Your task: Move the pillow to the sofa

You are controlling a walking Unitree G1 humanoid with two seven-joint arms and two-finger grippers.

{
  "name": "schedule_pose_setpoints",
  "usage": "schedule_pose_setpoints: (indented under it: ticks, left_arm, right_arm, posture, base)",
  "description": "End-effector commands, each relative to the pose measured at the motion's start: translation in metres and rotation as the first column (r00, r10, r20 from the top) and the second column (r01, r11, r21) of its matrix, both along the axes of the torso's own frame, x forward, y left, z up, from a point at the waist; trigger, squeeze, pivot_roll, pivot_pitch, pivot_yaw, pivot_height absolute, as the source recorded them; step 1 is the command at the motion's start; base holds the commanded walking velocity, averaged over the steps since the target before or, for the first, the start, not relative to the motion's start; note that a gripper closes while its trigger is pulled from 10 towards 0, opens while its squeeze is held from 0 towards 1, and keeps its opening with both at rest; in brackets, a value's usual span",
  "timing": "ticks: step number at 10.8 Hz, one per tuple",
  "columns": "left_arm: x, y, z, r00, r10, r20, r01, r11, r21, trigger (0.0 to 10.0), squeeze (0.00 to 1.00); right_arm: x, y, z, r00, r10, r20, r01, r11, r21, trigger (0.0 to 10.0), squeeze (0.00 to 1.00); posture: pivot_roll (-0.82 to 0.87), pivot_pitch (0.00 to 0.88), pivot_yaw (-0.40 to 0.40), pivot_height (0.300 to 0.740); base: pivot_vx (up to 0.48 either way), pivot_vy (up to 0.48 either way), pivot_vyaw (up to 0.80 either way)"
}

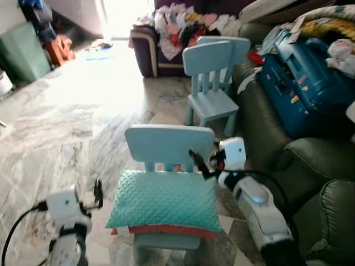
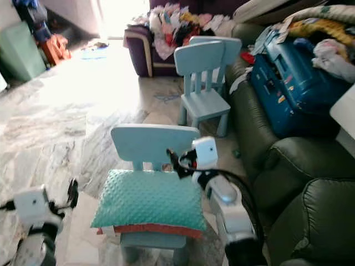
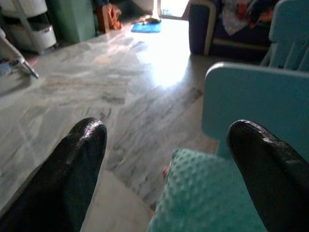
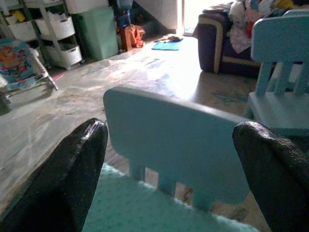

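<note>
Marble floor (image 1: 72,116) — teal pillow (image 1: 163,200) on small blue chair (image 1: 169,145), sofa (image 1: 288,160) alongside

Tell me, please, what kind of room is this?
Most likely a home living room. A dark green sofa stands on the right, small blue children's chairs sit on a marble floor, and clothes are piled on a purple armchair at the back.

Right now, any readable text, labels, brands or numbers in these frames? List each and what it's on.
No text is legible.
Blue suitcase on the sofa: small stickers, too blurred to read.
Teal pillow: dotted texture, no label seen.
Light blue chair under it: plain.
Second light blue chair: plain.
Printed seat fabric near the storage shelves: a picture, no words made out.
</note>
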State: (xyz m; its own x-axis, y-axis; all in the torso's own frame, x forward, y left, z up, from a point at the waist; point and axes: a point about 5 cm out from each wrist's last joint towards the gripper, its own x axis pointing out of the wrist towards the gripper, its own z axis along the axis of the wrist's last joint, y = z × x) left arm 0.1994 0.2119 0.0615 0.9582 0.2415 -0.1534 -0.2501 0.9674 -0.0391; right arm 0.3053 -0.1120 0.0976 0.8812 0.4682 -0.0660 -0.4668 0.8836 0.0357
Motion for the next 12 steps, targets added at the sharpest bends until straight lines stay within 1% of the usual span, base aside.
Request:
schedule_pose_setpoints:
  ticks: [1, 3, 4, 6, 9, 10, 11, 12]
  left_arm:
    - [-0.006, -0.004, 0.001, 1.0, -0.016, -0.006, 0.017, 1.0, 0.007, 10.0, 0.0]
    - [-0.016, -0.007, -0.003, 0.999, -0.023, -0.037, 0.023, 1.0, 0.009, 10.0, 0.0]
    - [-0.018, -0.007, -0.003, 0.999, -0.025, -0.043, 0.026, 1.0, 0.01, 10.0, 0.0]
    - [-0.019, -0.006, -0.002, 0.998, -0.031, -0.049, 0.032, 0.999, 0.017, 10.0, 0.0]
    - [-0.019, -0.004, -0.002, 0.998, -0.038, -0.056, 0.039, 0.999, 0.025, 10.0, 0.0]
    - [-0.02, -0.003, -0.004, 0.997, -0.047, -0.065, 0.049, 0.999, 0.023, 10.0, 0.0]
    - [-0.024, -0.003, -0.008, 0.994, -0.074, -0.082, 0.074, 0.997, -0.007, 10.0, 0.0]
    - [-0.025, -0.008, -0.012, 0.985, -0.136, -0.101, 0.132, 0.99, -0.052, 10.0, 0.0]
  right_arm:
    - [-0.004, 0.002, 0.002, 1.0, 0.017, -0.001, -0.017, 1.0, 0.004, 10.0, 0.0]
    - [-0.009, 0.001, -0.003, 0.999, 0.019, -0.027, -0.019, 1.0, 0.004, 10.0, 0.0]
    - [-0.011, 0.001, -0.004, 0.999, 0.021, -0.039, -0.021, 1.0, 0.004, 10.0, 0.0]
    - [-0.013, 0.002, -0.005, 0.999, 0.018, -0.048, -0.018, 1.0, 0.004, 10.0, 0.0]
    - [-0.018, -0.006, -0.01, 0.997, 0.016, -0.07, -0.018, 0.999, -0.027, 10.0, 0.0]
    - [-0.024, -0.025, -0.015, 0.996, -0.022, -0.084, 0.016, 0.997, -0.074, 10.0, 0.0]
    - [-0.031, -0.05, -0.021, 0.99, -0.091, -0.11, 0.079, 0.991, -0.106, 10.0, 0.0]
    - [-0.039, -0.062, -0.021, 0.987, -0.117, -0.11, 0.104, 0.988, -0.118, 10.0, 0.0]
  posture:
    - [-0.12, 0.081, 0.018, 0.74]
    - [-0.11, 0.101, 0.023, 0.74]
    - [-0.11, 0.107, 0.026, 0.74]
    - [-0.1, 0.111, 0.03, 0.74]
    - [-0.1, 0.111, 0.027, 0.74]
    - [-0.1, 0.112, 0.025, 0.74]
    - [-0.11, 0.114, 0.025, 0.74]
    - [-0.12, 0.115, 0.027, 0.74]
  base:
    - [0.0, 0.0, 0.0]
    - [0.0, 0.0, 0.0]
    - [0.0, 0.0, 0.0]
    - [0.0, 0.0, 0.0]
    - [0.0, 0.0, 0.0]
    - [0.0, 0.0, 0.0]
    - [0.0, 0.0, 0.0]
    - [0.0, 0.0, 0.0]
